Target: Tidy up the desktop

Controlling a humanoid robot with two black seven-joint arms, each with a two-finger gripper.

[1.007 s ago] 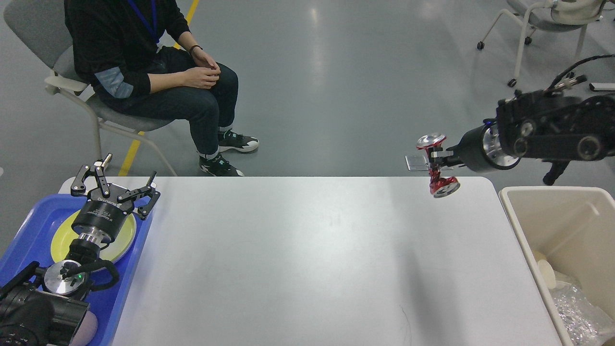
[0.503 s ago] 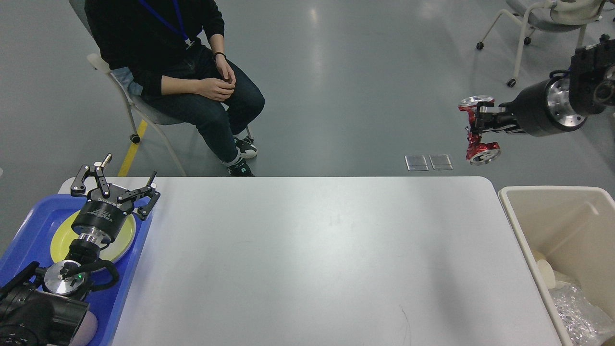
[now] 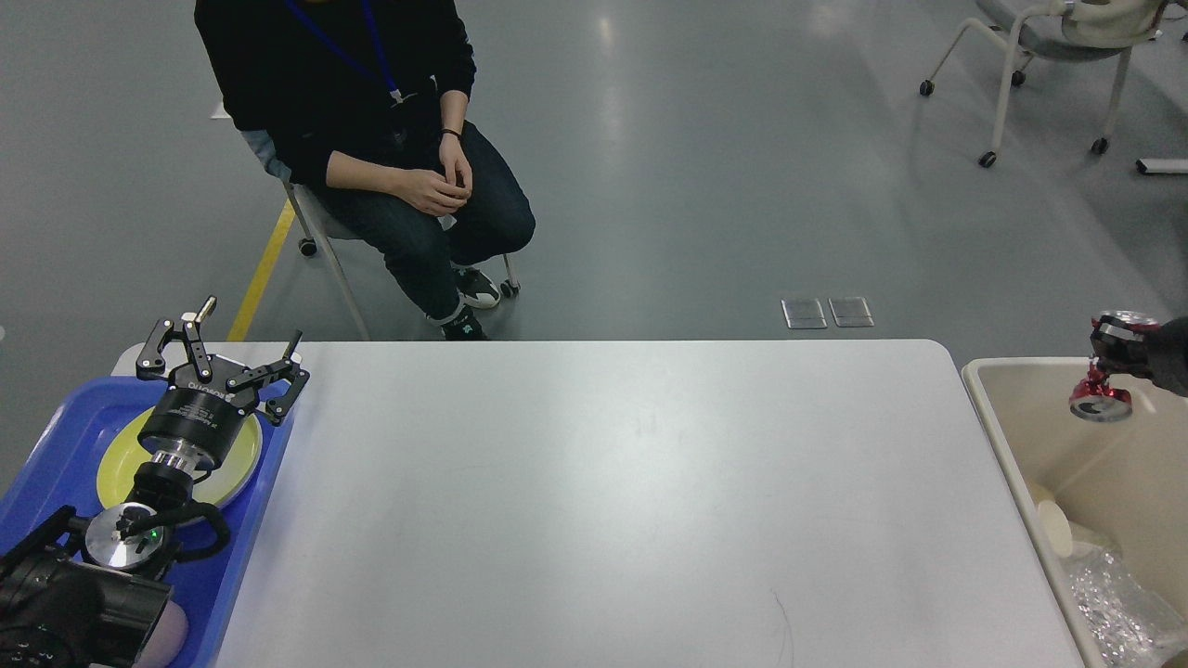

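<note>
The white desktop [image 3: 603, 482] fills the middle of the head view and its surface is bare. My left gripper [image 3: 243, 339] stands open and empty at the desktop's far left corner, above a blue tray [image 3: 56, 436] that holds a yellow plate [image 3: 121, 464]. At the right edge, my right gripper [image 3: 1118, 357] is shut on a crushed red can [image 3: 1098, 394] and holds it in the air over the beige bin [image 3: 998, 408]. Most of the right arm is out of frame.
The beige bin holds a paper cup [image 3: 1053, 515] and crumpled clear plastic [image 3: 1114, 594]. A person [image 3: 390, 158] sits on a chair just beyond the desktop's far edge. Another chair [image 3: 1049, 56] stands at the back right.
My right arm has swung right and down with the red can, from beyond the desktop's far right corner to over the bin. The seated person has shifted right. My left arm is still.
</note>
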